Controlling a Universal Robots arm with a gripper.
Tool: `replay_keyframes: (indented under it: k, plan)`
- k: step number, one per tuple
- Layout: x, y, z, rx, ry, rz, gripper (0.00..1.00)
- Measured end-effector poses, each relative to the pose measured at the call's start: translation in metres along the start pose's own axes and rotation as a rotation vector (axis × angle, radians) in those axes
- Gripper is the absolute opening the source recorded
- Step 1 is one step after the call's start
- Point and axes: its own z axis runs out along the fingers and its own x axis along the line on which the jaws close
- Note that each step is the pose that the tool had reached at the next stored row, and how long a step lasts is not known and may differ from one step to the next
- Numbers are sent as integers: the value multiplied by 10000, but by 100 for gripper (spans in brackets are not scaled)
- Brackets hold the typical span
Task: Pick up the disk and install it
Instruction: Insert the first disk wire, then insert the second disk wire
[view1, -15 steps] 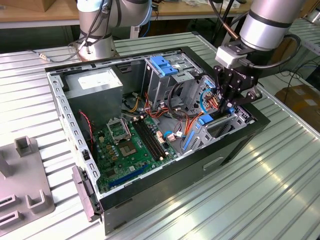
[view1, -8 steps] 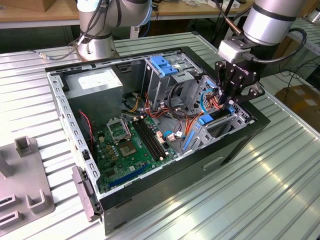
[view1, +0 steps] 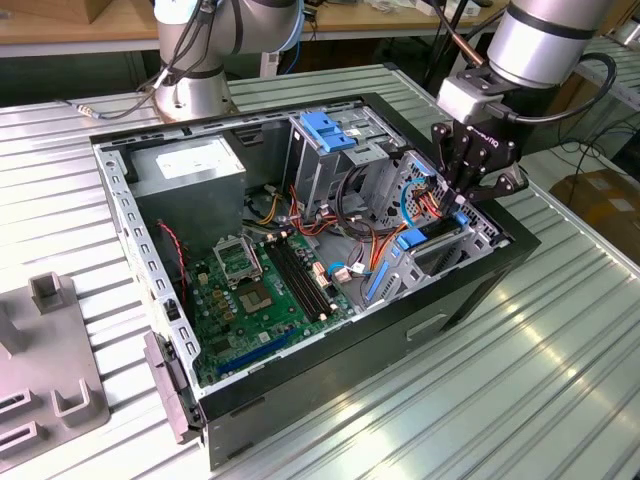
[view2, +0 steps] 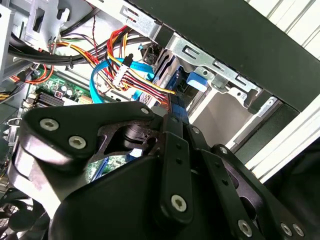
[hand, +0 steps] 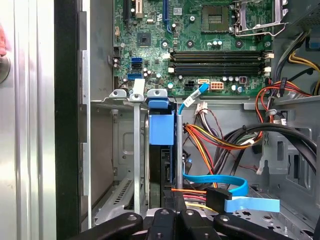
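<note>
Matt black gripper, blue plastic disk carrier (glossy), bare metal cage

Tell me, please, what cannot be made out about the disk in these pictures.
1. Label face of the disk: the first wrist view shows it edge-on between drive cage walls.
2. Its near end: covered there by the gripper.
3. Exterior view: gripper and cables hide the bay below.

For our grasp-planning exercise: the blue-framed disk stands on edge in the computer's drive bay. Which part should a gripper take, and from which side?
Probably the exposed outer edge of the disk, pinched across its thin thickness, coming straight in through the open side of the case. Grey bay walls box in its flat faces, and cables crowd one flank, leaving that edge reachable.
</note>
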Motion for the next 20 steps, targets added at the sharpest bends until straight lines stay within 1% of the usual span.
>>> replay_keyframes:
  k: [20]
  plan:
    - [0,0,-6,0,1,0,10]
